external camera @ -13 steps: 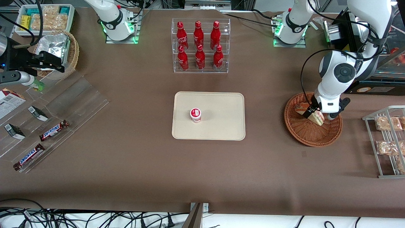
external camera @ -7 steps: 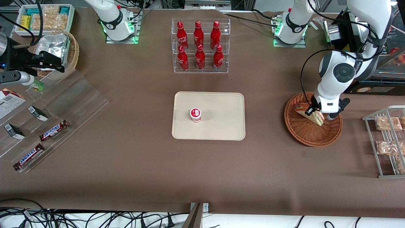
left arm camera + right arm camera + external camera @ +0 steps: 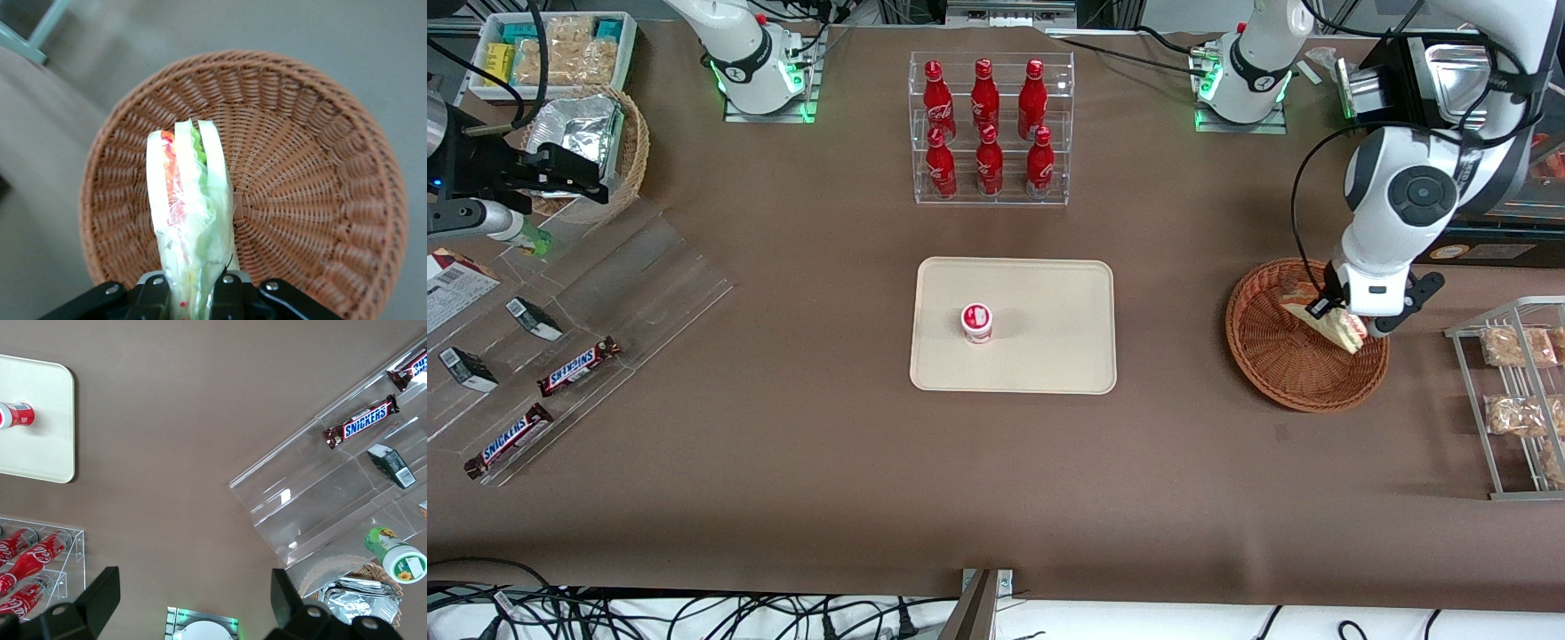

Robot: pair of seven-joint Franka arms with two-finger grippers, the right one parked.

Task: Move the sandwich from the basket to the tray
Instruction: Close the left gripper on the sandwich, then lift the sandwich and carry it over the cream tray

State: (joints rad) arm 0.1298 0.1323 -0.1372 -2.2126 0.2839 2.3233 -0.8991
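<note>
My left gripper (image 3: pixel 1341 320) is shut on the sandwich (image 3: pixel 1336 325), a clear-wrapped wedge of white bread with red and green filling, and holds it lifted above the reddish-brown wicker basket (image 3: pixel 1280 373). In the left wrist view the sandwich (image 3: pixel 190 213) stands on edge between the black fingers (image 3: pixel 153 300), with the basket (image 3: pixel 313 200) well below it. The cream-beige tray (image 3: pixel 1049 356) lies in the middle of the table, toward the parked arm's end from the basket. A small red-and-white cup (image 3: pixel 976 322) stands on the tray.
A clear rack of red cola bottles (image 3: pixel 989 129) stands farther from the front camera than the tray. A metal rack with crumbly snack packs (image 3: pixel 1516 391) stands beside the basket at the working arm's end. Clear shelves with Snickers bars (image 3: pixel 578 366) and a tan basket with a foil bag (image 3: pixel 587 142) are at the parked arm's end.
My left gripper has risen with the sandwich and shifted toward the working arm's end of the table. The sandwich now hangs clear of the basket floor.
</note>
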